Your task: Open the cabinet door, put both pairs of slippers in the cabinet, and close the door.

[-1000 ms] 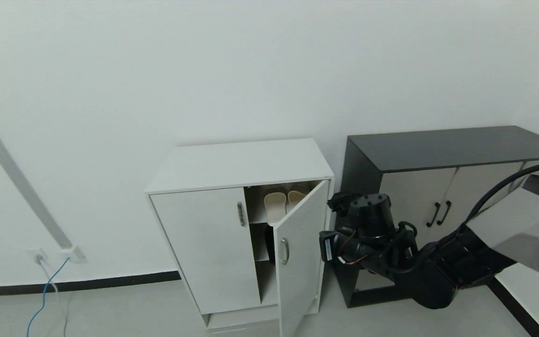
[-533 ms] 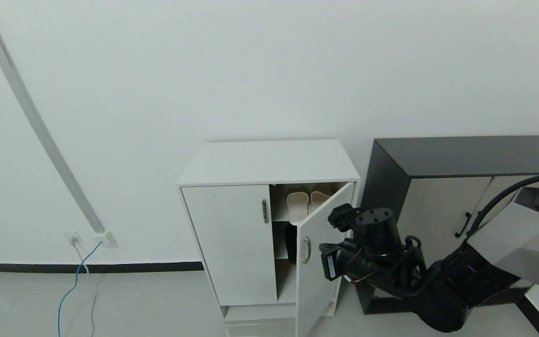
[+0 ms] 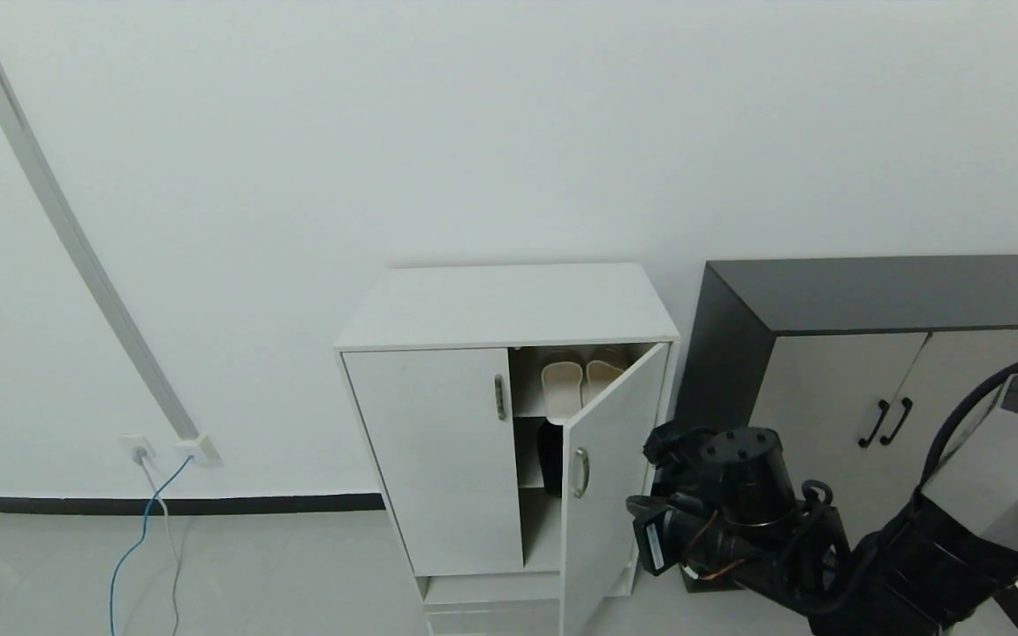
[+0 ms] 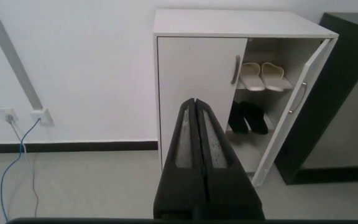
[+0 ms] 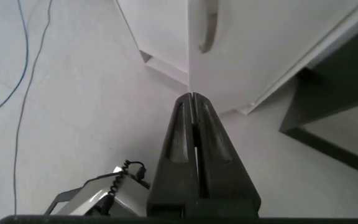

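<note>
White cabinet door ajar | beige slippers inside | left end effector, right end effector pressed together

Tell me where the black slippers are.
In the left wrist view the black slippers sit inside the white cabinet, directly below the beige slippers, behind the half-open right door.

The right arm comes in from the lower right of the head view, bent low. Its black wrist shows a round end cap facing up, with cables looped beside it. The right gripper points downward, its two fingers pressed flat together with nothing between them. The left gripper points forward, likewise closed and empty, its fingers touching along their length.
</note>
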`<state>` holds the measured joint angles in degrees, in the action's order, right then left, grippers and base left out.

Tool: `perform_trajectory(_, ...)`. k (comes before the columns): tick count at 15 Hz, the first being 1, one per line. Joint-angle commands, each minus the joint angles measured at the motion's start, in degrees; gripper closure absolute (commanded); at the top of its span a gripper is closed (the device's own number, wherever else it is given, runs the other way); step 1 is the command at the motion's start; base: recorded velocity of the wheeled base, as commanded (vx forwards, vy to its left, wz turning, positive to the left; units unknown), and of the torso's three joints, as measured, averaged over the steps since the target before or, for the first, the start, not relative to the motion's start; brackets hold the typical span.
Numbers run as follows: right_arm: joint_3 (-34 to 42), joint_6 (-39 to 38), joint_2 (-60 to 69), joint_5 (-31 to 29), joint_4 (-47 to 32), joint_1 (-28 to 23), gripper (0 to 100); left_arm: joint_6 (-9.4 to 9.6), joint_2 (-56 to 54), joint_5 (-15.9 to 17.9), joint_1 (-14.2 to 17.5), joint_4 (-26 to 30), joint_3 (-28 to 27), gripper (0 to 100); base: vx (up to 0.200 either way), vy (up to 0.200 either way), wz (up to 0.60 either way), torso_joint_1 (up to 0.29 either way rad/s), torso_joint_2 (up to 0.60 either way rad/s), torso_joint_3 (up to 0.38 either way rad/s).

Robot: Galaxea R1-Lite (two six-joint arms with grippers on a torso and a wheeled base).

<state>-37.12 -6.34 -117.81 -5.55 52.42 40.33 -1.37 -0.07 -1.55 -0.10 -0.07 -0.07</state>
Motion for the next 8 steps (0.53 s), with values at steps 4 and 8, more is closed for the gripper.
perform_trajectory(4,1.35,0.01,0.21,-0.08,0.23,0.54,100,-0.04,0.07,-0.03,0.01,-0.01,-0.01,100,0.150,0.000,0.00,-0.003,0.00,0.005)
perform_trajectory(8,-0.67,0.45,-2.42,-0.25,0.14,0.37,100,-0.04,0.07,-0.12,0.01,-0.01,0.07,100,0.000,0.000,0.00,0.000,0.00,0.000)
